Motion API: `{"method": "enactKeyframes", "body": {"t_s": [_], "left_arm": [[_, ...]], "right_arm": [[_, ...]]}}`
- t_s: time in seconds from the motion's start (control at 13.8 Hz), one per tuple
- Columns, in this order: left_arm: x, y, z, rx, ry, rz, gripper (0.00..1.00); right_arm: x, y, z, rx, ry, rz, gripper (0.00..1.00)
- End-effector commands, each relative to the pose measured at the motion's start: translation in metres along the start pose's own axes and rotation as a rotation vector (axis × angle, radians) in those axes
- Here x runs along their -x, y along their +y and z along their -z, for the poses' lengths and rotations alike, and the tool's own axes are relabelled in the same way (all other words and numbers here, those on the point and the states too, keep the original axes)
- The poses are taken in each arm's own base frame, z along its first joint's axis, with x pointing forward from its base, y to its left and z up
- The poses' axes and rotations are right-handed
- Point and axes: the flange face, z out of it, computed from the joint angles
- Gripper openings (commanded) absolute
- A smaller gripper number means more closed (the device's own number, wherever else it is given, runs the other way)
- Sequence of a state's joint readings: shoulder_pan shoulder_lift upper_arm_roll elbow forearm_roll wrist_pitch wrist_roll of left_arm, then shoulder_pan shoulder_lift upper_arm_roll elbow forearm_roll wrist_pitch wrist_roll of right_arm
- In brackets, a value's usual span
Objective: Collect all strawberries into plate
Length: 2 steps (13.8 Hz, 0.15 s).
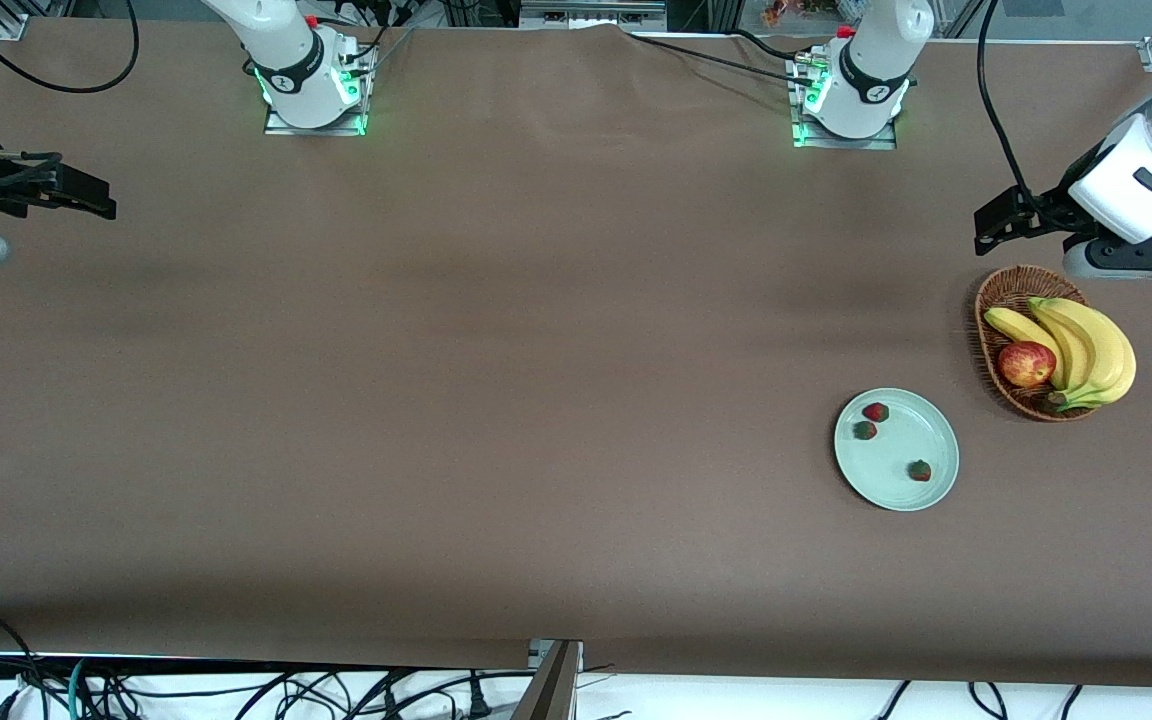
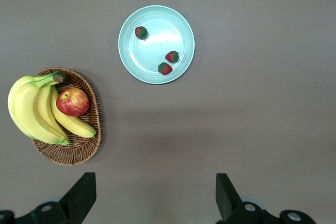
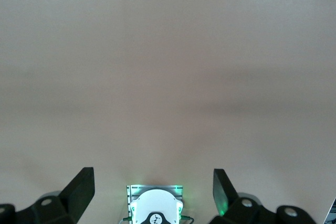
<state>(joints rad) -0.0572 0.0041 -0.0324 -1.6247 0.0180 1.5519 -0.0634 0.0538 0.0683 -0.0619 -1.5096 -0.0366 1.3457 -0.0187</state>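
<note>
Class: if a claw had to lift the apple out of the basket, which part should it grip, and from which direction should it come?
Probably from straight above, closing across the apple's round middle. It lies low in the basket, bananas pressed against it, so a sideways approach looks blocked by fruit or wicker; only its top is exposed.

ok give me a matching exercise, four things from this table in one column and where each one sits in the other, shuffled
Things:
1. strawberries
2. apple
3. plate
4. left tool

Places:
A. in the wicker basket, beside the bananas
B. on the tablecloth, beside the basket
C. up by the basket, open and empty
D. on the plate

Pairs: 1-D, 2-A, 3-B, 4-C
</note>
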Motion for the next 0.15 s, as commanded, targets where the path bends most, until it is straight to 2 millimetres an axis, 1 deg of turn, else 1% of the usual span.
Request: {"method": "enactKeyframes", "body": {"t_s": [0.0, 0.07], "left_arm": [[-0.0003, 0.0011, 0.0051, 0.015, -0.004, -0.002, 1.00], [-0.0003, 0.0010, 0.0044, 0.013, -0.005, 0.000, 1.00]], "right_arm": [[-0.0009, 0.0024, 0.0054, -0.014, 0.007, 0.000, 1.00], [-0.0009, 0.0022, 0.0054, -0.016, 0.007, 0.000, 1.00]]}}
